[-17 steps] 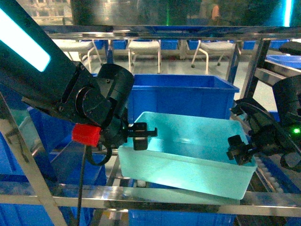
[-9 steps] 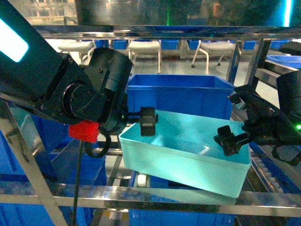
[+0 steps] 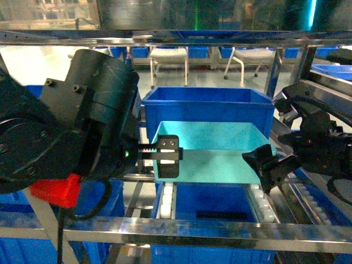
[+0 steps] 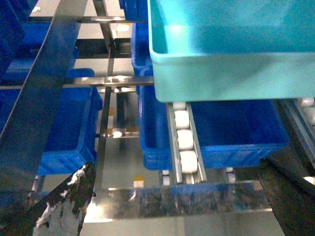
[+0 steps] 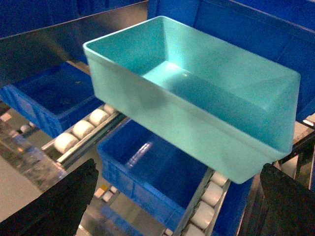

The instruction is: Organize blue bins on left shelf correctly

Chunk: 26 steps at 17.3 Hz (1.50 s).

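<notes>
Turquoise bin [image 3: 206, 157] on white roller tracks [image 4: 183, 142] of steel shelf [image 3: 181, 228], royal-blue bin [image 3: 209, 110] at 12 o'clock behind, left claw [image 3: 165, 157] at its 9 o'clock, right claw [image 3: 267, 165] at 3 o'clock, both spread apart, gripping nothing.

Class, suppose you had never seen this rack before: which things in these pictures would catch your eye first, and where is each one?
The pale turquoise bin stands out first, resting on the white roller tracks at the middle of the steel shelf, with a royal-blue bin behind it and another below. Next come the two black arms: the left gripper at the bin's left end and the right gripper at its right end.
</notes>
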Motion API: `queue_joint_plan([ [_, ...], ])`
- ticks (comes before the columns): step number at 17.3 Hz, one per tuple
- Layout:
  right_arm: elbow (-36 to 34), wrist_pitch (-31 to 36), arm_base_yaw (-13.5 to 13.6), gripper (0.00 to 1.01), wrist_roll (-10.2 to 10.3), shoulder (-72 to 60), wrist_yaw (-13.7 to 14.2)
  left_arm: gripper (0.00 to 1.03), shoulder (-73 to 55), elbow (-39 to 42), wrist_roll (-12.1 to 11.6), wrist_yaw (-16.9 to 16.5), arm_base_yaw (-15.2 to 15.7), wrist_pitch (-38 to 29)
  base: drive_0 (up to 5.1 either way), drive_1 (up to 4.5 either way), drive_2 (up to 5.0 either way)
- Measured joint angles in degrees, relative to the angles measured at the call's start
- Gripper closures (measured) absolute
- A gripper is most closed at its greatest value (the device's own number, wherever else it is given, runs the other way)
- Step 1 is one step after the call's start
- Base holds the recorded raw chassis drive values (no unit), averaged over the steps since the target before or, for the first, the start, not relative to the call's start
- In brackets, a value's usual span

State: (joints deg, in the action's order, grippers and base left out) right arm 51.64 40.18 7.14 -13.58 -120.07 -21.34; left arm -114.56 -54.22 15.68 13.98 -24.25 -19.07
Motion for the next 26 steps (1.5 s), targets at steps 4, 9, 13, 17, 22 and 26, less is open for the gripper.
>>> queue_joint_plan([
  [4, -11.7, -4.2, -1.0, 0.03, 0.5, 9.2, 3.7, 0.05, 5.6, 7.9, 0.9, 1.0, -2.1, 2.1, 0.0, 0.0, 0.0],
  [9, -16.7, -17.2, -1.1, 0.03, 2.7, 19.3, 6.4, 0.05, 14.4, 13.5, 1.7, 2.8, -3.4, 6.2, 0.0, 0.0, 0.0],
  [13, -16.8, -18.9, -1.6, 0.03, 5.1, 19.7, 6.4, 0.05, 15.1, 14.3, 2.4, 4.7, -3.5, 2.7, 0.0, 0.0, 0.0],
  [17, -19.9, -4.6, -0.7, 0.08, 7.0, 16.9, 11.6, 0.16, 11.2, 19.8, -1.5, 9.8, -2.9, -20.2, 0.0, 0.0, 0.0],
  [22, -33.9, 21.9, -1.0, 0.34, 11.2, 10.7, 25.9, 0.41, 11.9, 36.0, -11.3, 8.3, 2.0, -45.3, 0.0, 0.0, 0.0],
  [26, -42.5, 33.3, -2.8, 0.83, 12.6, 27.7, 25.4, 0.9, 29.0, 45.8, -14.6, 1.0, 9.1, -54.2, 0.0, 0.0, 0.0],
])
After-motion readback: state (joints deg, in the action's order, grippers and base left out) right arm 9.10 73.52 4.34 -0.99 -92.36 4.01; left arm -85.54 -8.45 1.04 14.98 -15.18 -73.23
